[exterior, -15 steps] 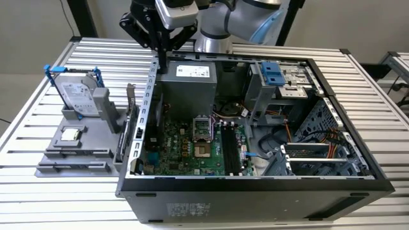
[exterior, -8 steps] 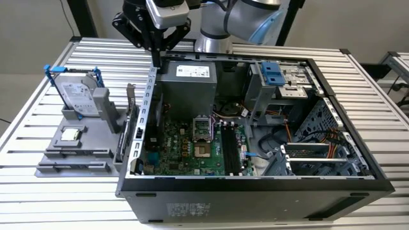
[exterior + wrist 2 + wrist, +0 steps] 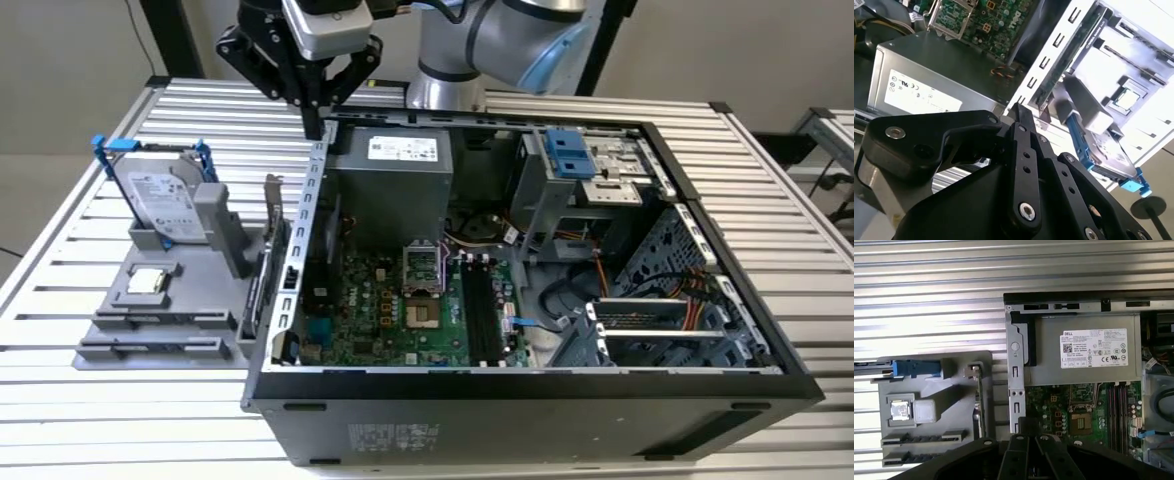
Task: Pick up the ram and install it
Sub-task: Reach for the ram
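Observation:
The ram (image 3: 267,270) is in the two low slots at the front of the grey holder (image 3: 160,300), just outside the case wall on the exterior view's left. It also shows in the second wrist view at the upper right and in the first wrist view at the lower left. My gripper (image 3: 315,122) hangs above the case's back corner, apart from the ram. Its fingers (image 3: 1021,117) are shut with nothing between them. The motherboard's black slots (image 3: 481,310) lie inside the open case.
A hard drive in a blue bracket (image 3: 167,200) and a small square processor chip (image 3: 147,282) sit on the same holder. The open computer case (image 3: 534,385) holds a grey power supply (image 3: 394,170), cables and drive cages. Everything rests on a ribbed metal table (image 3: 80,390).

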Controlling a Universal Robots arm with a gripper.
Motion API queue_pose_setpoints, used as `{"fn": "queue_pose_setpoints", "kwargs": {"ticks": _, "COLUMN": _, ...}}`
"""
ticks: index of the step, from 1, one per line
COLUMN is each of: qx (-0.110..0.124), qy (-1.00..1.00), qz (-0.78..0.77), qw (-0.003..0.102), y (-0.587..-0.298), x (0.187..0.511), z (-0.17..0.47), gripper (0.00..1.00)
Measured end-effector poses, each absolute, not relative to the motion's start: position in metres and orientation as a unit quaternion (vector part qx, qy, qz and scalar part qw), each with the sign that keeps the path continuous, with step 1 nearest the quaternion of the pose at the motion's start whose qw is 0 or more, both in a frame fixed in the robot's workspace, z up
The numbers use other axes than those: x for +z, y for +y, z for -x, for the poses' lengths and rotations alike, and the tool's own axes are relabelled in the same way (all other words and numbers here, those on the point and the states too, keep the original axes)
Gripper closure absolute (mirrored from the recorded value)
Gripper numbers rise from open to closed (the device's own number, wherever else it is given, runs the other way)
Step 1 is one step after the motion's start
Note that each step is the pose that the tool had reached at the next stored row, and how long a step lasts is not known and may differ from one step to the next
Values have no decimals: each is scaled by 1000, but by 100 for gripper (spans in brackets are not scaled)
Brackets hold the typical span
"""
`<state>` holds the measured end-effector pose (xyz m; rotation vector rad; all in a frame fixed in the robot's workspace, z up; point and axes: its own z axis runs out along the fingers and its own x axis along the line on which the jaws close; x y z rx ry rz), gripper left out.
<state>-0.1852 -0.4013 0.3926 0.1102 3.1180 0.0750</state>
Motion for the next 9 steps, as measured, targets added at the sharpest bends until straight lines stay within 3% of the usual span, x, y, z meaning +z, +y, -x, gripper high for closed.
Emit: {"fn": "queue_pose_setpoints", "kwargs": {"ticks": 9, "qx": 24, "qy": 999, "qz": -35, "qw": 10, "y": -402, "x": 393, "z": 201, "gripper": 100}}
